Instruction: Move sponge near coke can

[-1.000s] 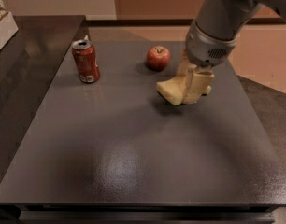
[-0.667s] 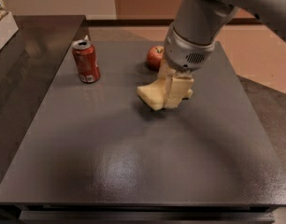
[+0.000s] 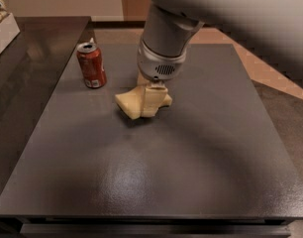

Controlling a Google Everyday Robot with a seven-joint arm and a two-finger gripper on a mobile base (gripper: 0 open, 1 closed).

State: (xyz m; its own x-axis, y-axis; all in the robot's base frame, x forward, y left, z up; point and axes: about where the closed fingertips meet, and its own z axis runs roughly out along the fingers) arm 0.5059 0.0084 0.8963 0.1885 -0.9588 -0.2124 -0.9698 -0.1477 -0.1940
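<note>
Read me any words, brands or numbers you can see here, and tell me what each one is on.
On the coke can: white markings, too blurred to read.
On the sponge, gripped by the claw near the can: none.
No other lettering can be made out.

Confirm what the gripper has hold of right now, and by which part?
The gripper holds the sponge, clamped on its right-hand part as the camera sees it. The sponge's free left end sticks out toward the coke can.
</note>
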